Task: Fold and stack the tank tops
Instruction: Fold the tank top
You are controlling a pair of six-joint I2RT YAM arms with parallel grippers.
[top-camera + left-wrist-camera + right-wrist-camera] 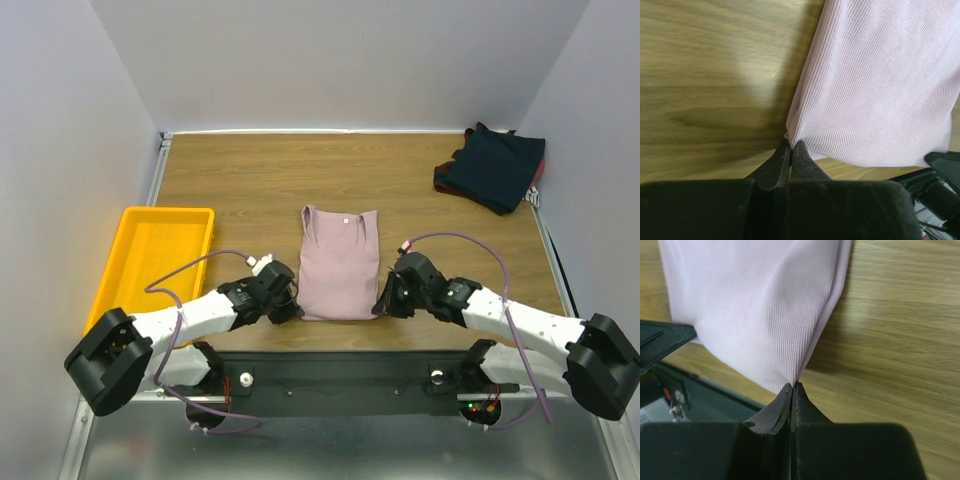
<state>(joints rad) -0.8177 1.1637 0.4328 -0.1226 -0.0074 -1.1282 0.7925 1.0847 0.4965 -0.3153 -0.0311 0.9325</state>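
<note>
Pink tank top [340,265]: flat on the table [250,180] at lower centre of the overhead frame, just above the arms' bases.
Long axis: bottom to top of the overhead frame — hem at the lower end by the arms, neckline at the upper end.
Left gripper [791,145]: jaws pressed together on the hem's lower-left corner, ribbed cloth pinched at the tips.
Right gripper [792,386]: closed likewise on the lower-right corner, the fabric puckering up into a ridge from the pinch.
Direction from the grippers: all the cloth stretches away from both, toward the top of the overhead frame.
Nearer arm: neither — each sits on its own corner, level with the other across the hem.
Navy tank tops [490,168]: heaped at upper right, well apart.
Yellow tray [167,210]: at the left edge, clear of the pink top.
Coming move, by judgement: carry both corners together up the frame toward the neckline, keeping the hem square.
</note>
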